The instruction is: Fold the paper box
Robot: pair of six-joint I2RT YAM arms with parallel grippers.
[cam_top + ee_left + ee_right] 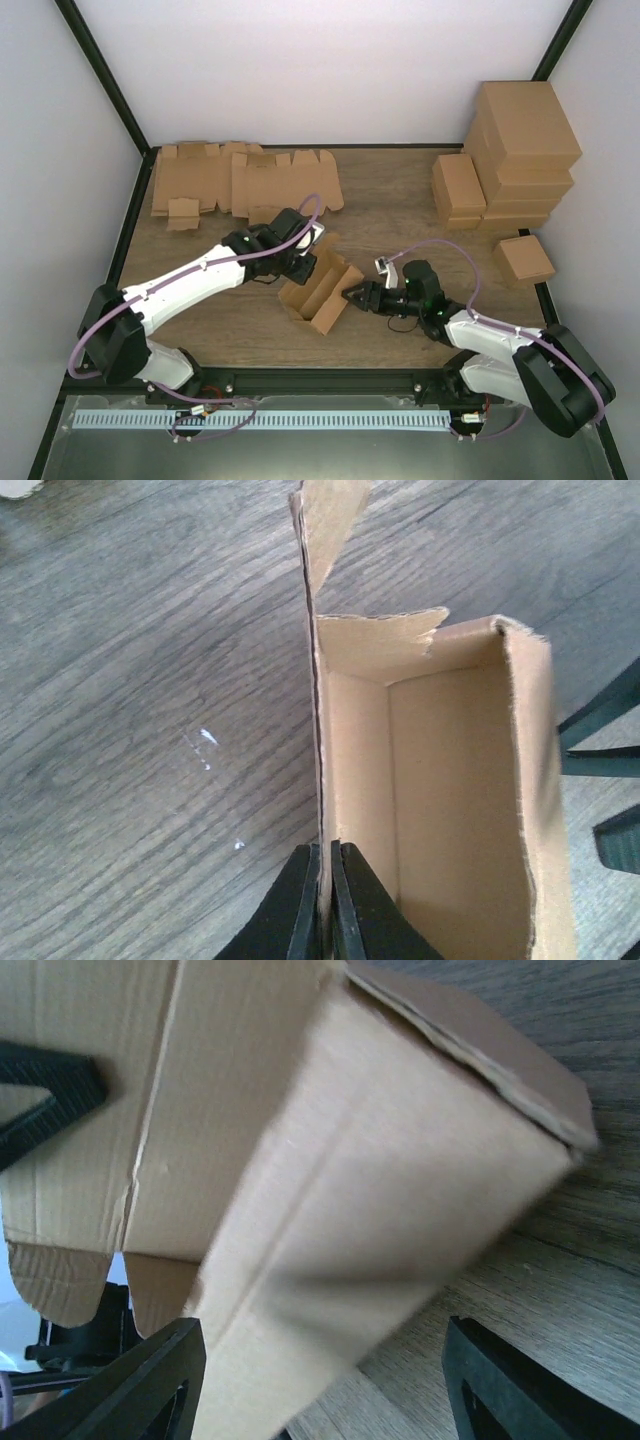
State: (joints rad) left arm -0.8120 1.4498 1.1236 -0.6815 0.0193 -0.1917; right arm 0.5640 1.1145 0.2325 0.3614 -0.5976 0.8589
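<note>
Though unclear from above, left tool (321,860) clenched on the paper box (450,780) wall, right tool (320,1332) released.

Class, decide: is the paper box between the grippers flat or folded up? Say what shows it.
Partly folded: the paper box has standing walls around an open, empty inside, and the left gripper pinches one wall.

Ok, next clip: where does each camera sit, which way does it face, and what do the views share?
Top external: above and behind the bases, facing down at the table; both arms show, left gripper and right gripper at the paper box.
Left wrist: looks along its fingers, shut on one box wall, into the open inside.
Right wrist: close on the box's outside, own fingers spread apart.
Shared: all three show the box.
</note>
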